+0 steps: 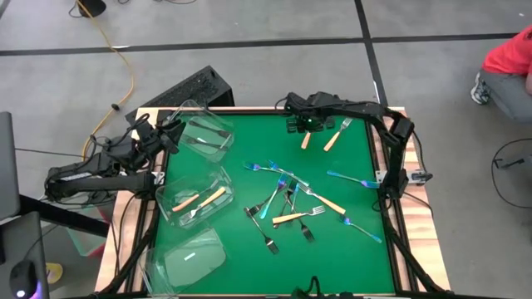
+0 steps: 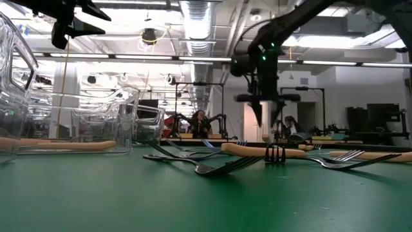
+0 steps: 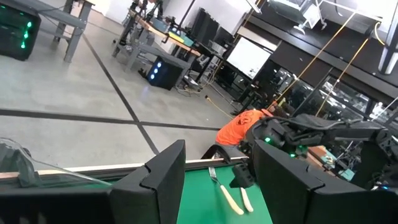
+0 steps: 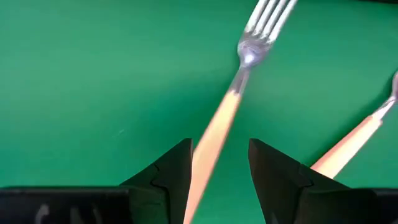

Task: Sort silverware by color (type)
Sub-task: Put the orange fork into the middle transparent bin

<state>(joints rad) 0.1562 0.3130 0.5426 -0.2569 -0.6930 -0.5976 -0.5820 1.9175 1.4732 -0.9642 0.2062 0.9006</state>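
Observation:
My right gripper point(image 1: 304, 126) point(image 2: 264, 119) hovers near the table's far edge, pointing down and open. In the right wrist view its fingers point(image 4: 219, 149) stand on either side of the cream handle of a fork point(image 4: 217, 124) point(image 1: 306, 139) that lies flat on the green mat; I see no touch. A second cream-handled fork point(image 1: 335, 135) point(image 4: 351, 142) lies just to its right. My left gripper point(image 1: 165, 133) point(image 3: 217, 152) is open and empty, raised over the far left tub point(image 1: 204, 133). More forks point(image 1: 287, 199), blue, dark and cream-handled, lie scattered mid-table.
Three clear tubs stand along the mat's left side: the far one holds dark forks, the middle one point(image 1: 170, 208) cream-handled forks, the near one point(image 1: 187, 257) looks nearly bare. Blue forks point(image 1: 353, 178) lie toward the right edge. A person in red point(image 1: 507, 58) is beyond the far right corner.

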